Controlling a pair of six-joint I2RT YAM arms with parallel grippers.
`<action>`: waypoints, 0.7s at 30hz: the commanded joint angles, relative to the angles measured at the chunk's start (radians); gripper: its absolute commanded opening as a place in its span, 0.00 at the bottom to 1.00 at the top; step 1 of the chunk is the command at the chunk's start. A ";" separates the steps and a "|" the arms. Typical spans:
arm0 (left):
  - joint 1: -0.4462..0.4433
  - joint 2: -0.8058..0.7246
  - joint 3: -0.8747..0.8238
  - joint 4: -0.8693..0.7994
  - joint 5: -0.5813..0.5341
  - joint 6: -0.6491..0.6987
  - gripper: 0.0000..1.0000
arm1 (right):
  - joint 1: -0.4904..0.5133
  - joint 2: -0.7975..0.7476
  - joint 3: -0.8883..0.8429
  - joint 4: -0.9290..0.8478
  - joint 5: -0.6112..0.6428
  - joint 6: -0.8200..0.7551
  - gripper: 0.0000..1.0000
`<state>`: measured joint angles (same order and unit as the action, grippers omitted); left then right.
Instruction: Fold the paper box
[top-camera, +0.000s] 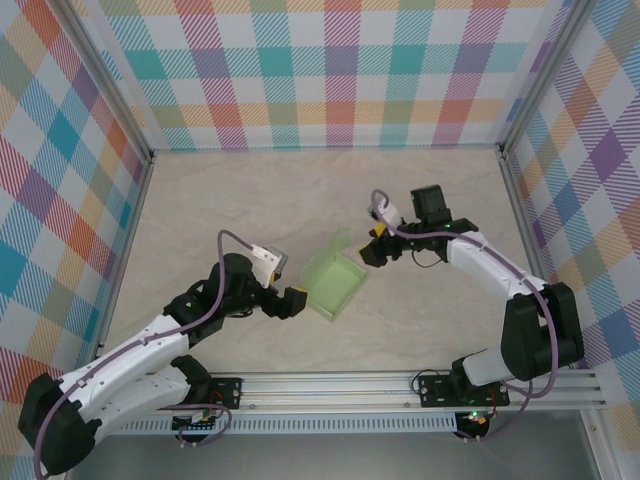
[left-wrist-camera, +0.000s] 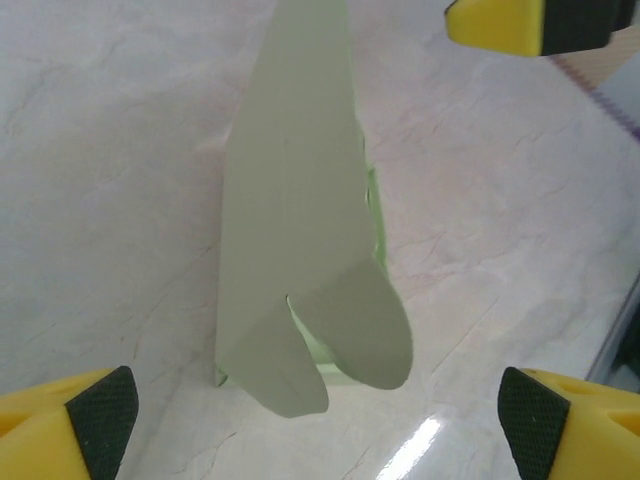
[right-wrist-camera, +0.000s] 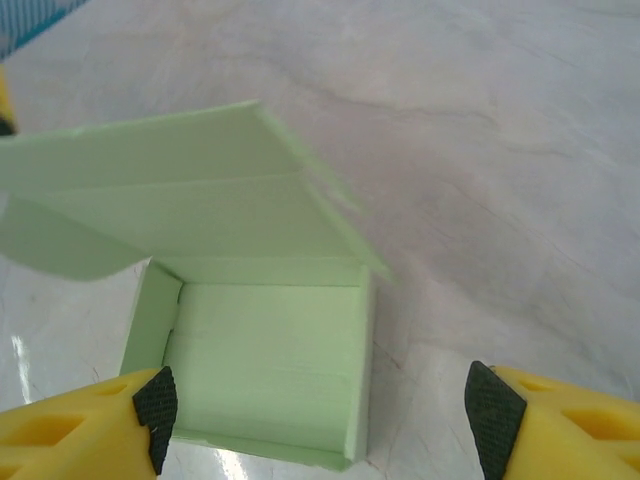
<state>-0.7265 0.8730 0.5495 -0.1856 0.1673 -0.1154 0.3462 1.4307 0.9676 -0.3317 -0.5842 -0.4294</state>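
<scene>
A: Where is the paper box (top-camera: 338, 290) found?
B: It is seen on the table (top-camera: 250, 200), near the ctr, btwn the two arms. Pale green card, partly folded: a shallow tray (right-wrist-camera: 270, 370) w/ low walls is formed, and the lid panel (right-wrist-camera: 180, 190) is raised at an angle over the tray's far side.
A: Flaps?
B: Two rounded tabs (left-wrist-camera: 365, 330) are seen hanging off the lid's end in the L wrist view.
A: L gripper (top-camera: 293, 302)?
B: It is placed just beside the box's L edge, well above the table. Jaws are spread wide, nothing clamped. The pads (left-wrist-camera: 105, 415) are seen at both bottom corners of the wrist view, w/ the box ahead of them. Contact w/ the card can't be told.
A: R gripper (top-camera: 376, 250)?
B: It is positioned at the box's far R corner, by the raised lid. Jaws are likewise parted wide, nothing gripped. The tray's near wall is seen btwn the fingertips (right-wrist-camera: 492, 420) in the R wrist view.
A: Surroundings?
B: The table is enclosed by plaid walls (top-camera: 330, 70). A metal rail (top-camera: 400, 385) is seen along the near edge, where both bases are bolted.
</scene>
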 joint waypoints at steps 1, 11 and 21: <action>-0.073 0.033 0.026 -0.022 -0.153 0.022 0.91 | 0.016 0.031 -0.023 0.110 -0.003 -0.204 0.77; -0.159 0.146 0.026 0.093 -0.261 -0.048 0.76 | 0.035 0.225 0.120 0.102 -0.095 -0.340 0.69; -0.172 0.186 -0.015 0.161 -0.351 -0.072 0.65 | 0.086 0.250 0.062 0.263 -0.073 -0.274 0.37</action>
<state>-0.8833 1.0592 0.5503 -0.0742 -0.1501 -0.1726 0.4282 1.6737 1.0550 -0.1501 -0.6254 -0.7124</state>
